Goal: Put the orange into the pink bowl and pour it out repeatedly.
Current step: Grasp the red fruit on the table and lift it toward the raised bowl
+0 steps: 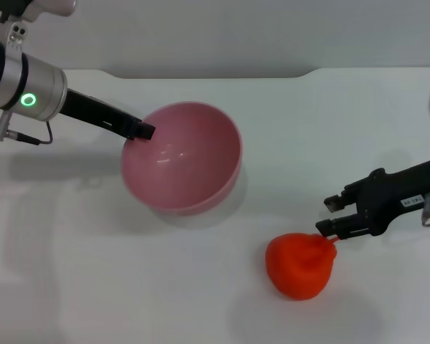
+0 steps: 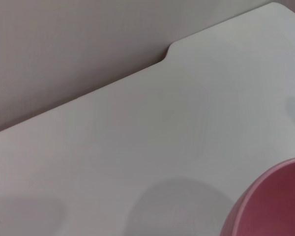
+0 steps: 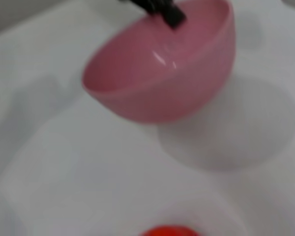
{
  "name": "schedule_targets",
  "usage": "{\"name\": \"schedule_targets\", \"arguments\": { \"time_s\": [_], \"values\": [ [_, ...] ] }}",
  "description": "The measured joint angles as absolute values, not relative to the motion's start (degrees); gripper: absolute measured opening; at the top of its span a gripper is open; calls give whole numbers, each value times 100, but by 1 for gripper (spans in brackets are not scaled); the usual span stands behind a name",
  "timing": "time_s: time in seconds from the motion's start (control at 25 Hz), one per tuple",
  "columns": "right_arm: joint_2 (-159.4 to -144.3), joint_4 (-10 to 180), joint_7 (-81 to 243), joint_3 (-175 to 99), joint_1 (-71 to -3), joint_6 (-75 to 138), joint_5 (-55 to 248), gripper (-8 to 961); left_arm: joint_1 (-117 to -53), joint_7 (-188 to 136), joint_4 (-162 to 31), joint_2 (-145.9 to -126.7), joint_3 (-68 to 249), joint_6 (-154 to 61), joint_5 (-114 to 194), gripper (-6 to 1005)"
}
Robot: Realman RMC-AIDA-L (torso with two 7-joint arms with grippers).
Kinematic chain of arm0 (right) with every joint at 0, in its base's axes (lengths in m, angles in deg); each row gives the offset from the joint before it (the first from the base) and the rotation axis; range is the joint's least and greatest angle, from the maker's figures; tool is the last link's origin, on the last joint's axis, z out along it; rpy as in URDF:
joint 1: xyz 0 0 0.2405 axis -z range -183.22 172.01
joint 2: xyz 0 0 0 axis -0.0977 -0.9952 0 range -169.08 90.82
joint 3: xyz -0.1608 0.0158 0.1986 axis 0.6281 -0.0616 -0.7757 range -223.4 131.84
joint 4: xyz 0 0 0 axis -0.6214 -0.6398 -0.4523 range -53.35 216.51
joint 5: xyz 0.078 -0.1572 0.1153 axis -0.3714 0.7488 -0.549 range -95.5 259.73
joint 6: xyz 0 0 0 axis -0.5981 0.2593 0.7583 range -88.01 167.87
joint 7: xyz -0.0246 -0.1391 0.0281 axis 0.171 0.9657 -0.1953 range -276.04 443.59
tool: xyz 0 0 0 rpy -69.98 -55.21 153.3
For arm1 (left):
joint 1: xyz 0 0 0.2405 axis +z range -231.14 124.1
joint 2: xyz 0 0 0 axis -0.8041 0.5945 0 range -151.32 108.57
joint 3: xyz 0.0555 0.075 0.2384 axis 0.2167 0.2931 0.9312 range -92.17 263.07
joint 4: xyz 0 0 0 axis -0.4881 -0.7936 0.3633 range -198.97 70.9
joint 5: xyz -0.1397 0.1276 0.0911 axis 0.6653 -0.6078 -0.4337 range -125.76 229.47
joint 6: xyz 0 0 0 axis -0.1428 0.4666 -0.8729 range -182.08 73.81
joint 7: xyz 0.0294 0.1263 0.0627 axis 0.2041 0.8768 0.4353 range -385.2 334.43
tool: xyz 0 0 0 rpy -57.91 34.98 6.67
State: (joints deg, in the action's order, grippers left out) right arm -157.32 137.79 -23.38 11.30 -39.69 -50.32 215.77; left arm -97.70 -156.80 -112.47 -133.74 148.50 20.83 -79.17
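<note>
Left gripper (image 1: 145, 132) pinches the rim of the pink bowl (image 1: 183, 158), holding it tilted above the table (image 1: 93, 287). The orange (image 1: 301, 264) lies on the table right of the bowl; right gripper (image 1: 328, 216), fingers spread, touches its top.

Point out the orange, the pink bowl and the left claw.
orange (image 1: 299, 267): head view, on the middle of the fruit's body.
pink bowl (image 1: 201, 168): head view, on its bare inner wall.
left claw (image 1: 142, 131): head view, at the fingertips clamped on the bowl's rim.
</note>
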Motion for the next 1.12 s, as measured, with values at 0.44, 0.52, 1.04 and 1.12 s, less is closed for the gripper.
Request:
{"name": "schedule_targets", "arguments": {
  "time_s": [0.44,0.52,1.04,1.12],
  "values": [
    [-15785,13298,-2578,2179,-4323,-4464,21799,492,-9746,-15695,-11246,-13399,14904,2101,-7920,45],
    [-15786,13160,-2585,2257,-4389,-4405,21793,487,-9740,-15698,-11246,-13403,14908,2101,-7920,45],
    [-15805,13010,-2586,2479,-4451,-4214,21778,378,-9727,-15663,-11246,-13399,14904,2014,-7919,46],
    [-15805,13010,-2587,2480,-4451,-4204,21774,302,-9727,-15655,-11244,-13399,14904,1999,-7919,46]
  ]
}}
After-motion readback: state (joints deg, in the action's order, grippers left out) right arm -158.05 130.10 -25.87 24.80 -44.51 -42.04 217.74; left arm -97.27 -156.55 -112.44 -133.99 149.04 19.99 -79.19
